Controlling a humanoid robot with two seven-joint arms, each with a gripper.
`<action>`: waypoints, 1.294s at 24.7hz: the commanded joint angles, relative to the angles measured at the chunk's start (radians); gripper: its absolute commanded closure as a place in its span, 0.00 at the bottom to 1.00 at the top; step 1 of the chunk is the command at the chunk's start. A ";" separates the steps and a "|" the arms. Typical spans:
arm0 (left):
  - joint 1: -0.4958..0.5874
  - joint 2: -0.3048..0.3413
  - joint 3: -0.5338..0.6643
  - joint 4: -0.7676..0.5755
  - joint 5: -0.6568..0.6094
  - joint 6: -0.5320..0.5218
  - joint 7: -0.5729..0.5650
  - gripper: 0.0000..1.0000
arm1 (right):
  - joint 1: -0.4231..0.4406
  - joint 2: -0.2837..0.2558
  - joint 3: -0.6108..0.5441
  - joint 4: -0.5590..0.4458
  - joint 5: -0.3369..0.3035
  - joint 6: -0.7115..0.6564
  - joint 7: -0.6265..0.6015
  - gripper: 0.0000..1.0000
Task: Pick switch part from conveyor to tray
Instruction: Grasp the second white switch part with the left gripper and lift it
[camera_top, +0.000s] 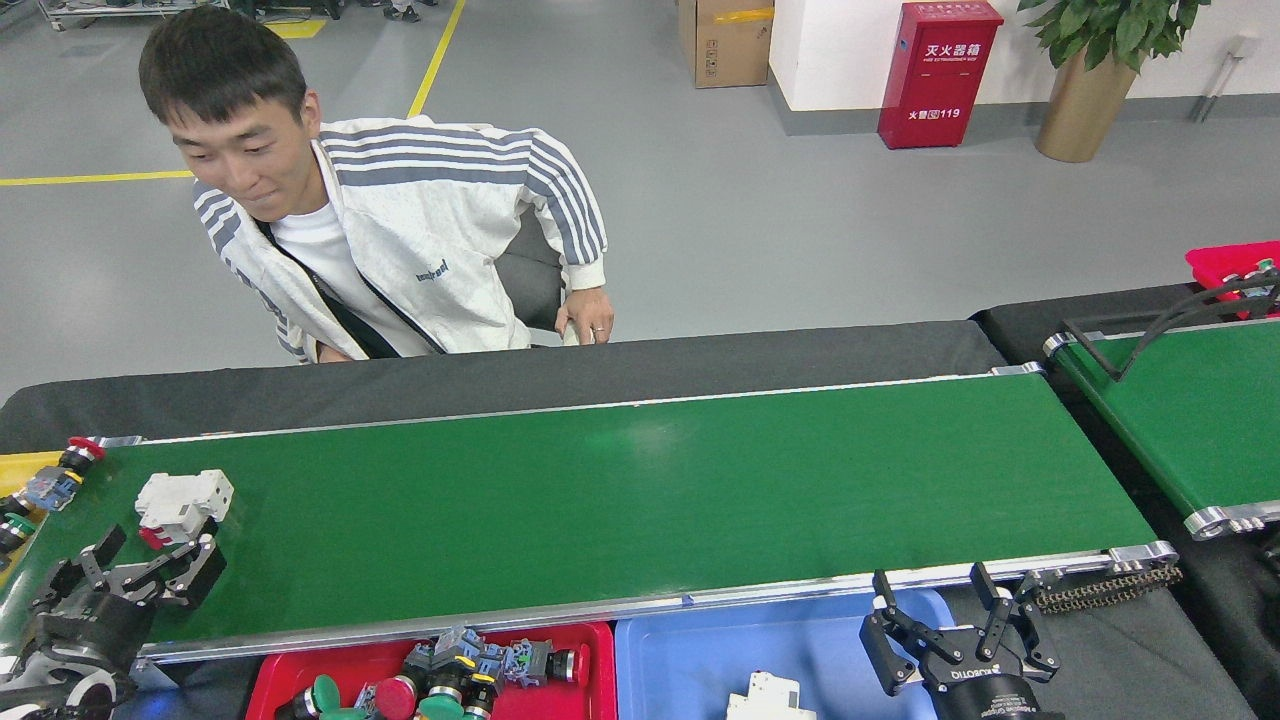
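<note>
The white switch part (183, 502) with a small red lever lies at the left end of the conveyor (640, 490), the wide green belt with silver rails. My left gripper (152, 552) is open over the belt just in front of the part, its fingers (198, 563) close to it and not touching. My right gripper (930, 592) stands open low at the right, over the right edge of the blue tray (690, 660). That tray holds another white switch part (768, 702) at the bottom edge of the view.
A red-capped push button (58, 477) lies at the belt's left end beside a yellow tray (15, 467). A red tray (595, 690) of push buttons sits left of the blue one. A seated person (400, 240) is behind the conveyor. A second green belt (1190, 420) lies at right.
</note>
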 joint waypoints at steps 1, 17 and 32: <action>-0.040 0.019 -0.031 0.030 0.003 0.060 0.015 0.37 | -0.004 -0.010 -0.006 -0.010 0.000 -0.005 -0.003 0.01; -0.043 0.002 -0.047 0.019 0.011 0.048 0.130 0.93 | -0.004 -0.013 -0.007 -0.012 0.000 -0.003 -0.003 0.01; 0.297 -0.314 -0.582 -0.762 -0.009 -0.207 -0.025 0.92 | -0.007 -0.027 -0.029 -0.020 0.000 -0.003 -0.005 0.01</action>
